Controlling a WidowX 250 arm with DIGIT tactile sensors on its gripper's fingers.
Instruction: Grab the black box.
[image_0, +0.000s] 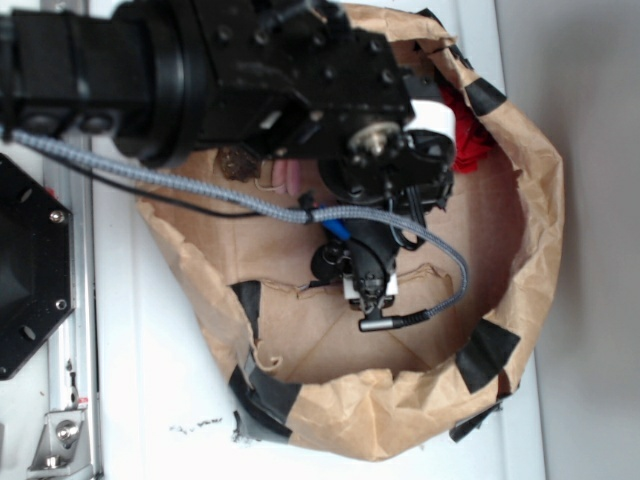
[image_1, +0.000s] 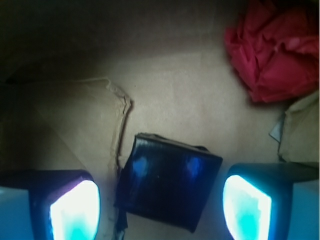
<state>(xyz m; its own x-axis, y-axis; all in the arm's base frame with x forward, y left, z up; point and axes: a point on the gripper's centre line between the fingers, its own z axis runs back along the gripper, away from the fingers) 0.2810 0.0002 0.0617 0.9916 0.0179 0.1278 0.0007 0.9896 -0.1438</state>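
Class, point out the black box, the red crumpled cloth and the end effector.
black box (image_1: 167, 182): wrist view, middle of its glossy top.
red crumpled cloth (image_1: 275, 50): wrist view, central folds.
end effector (image_1: 161, 207): wrist view, midway between the fingertips.

black box (image_1: 167, 187) | small, flat, glossy, near-square w/ sharp corners | lying flat on brown paper, rotated slightly | btwn the two fingers, no contact visible | hidden in exterior view

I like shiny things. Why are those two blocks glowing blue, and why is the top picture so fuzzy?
Wrist view: the hand's fingers catch bright light and look blown-out cyan, which reflects as two blue spots on the glossy black box; the corners fall into dark shadow. Exterior view: the robot arm sits close to the camera, so it's out of focus.
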